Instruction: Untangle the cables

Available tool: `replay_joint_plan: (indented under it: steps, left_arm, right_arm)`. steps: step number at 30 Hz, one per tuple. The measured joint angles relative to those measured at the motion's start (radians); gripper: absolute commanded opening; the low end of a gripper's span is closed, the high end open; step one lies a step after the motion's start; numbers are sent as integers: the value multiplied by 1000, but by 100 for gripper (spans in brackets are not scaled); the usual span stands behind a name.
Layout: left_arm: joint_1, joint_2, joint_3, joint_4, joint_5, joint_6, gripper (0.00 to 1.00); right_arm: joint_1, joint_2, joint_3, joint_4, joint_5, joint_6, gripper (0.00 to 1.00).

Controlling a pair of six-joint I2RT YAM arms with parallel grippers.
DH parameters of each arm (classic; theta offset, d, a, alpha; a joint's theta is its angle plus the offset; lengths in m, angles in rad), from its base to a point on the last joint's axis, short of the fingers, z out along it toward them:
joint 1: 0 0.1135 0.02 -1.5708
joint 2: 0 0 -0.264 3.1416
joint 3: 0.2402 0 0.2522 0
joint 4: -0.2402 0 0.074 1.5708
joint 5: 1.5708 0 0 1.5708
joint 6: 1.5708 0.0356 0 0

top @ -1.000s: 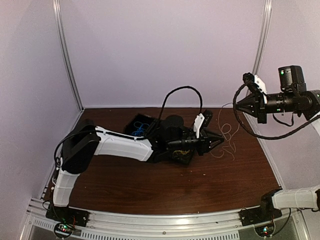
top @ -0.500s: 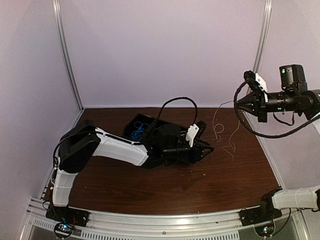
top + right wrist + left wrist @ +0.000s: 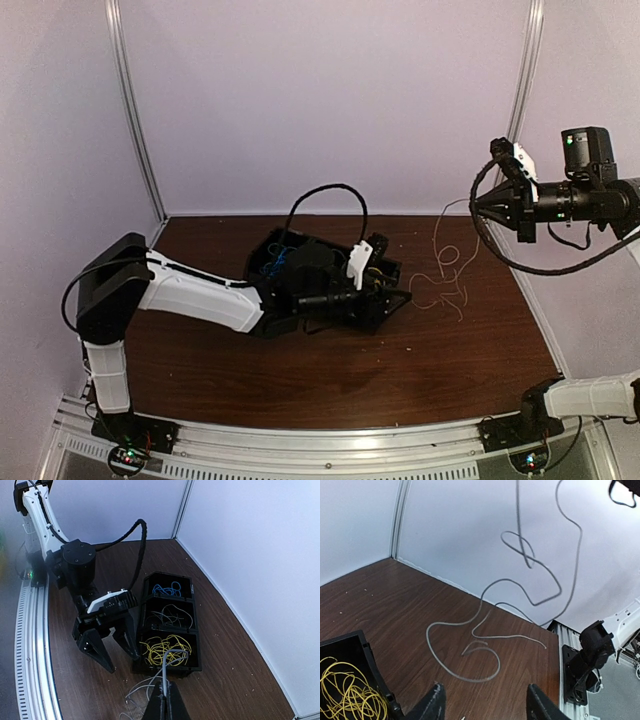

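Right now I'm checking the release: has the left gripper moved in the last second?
Yes. In the top view the left gripper has drawn back leftward, toward the end of the black tray.

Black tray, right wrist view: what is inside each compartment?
Blue cables far, grey cables in the middle, yellow cables nearest. A hanging grey cable covers part of the yellow ones.

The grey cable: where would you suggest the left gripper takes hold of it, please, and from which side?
Probably where the grey cable loops in the air, just ahead of the open left gripper. Come in level from the left, jaws astride the strand; the upper part hangs from the right gripper and would likely swing.
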Motion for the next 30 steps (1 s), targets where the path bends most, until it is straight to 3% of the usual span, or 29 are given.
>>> replay_joint_plan:
  steps: [7, 15, 28, 30]
  left_arm:
    - [5, 142, 233, -152, -51, -184, 58]
    - [29, 235, 299, -211, -23, -299, 37]
    - [32, 233, 266, -193, 37, -300, 49]
    - [33, 233, 266, -201, 35, -300, 47]
  right_arm:
    - [1, 0, 0, 0, -5, 4, 0]
    - [4, 0, 0, 0, -8, 8, 0]
    - [4, -9, -15, 1, -8, 8, 0]
    - [4, -11, -15, 1, -8, 9, 0]
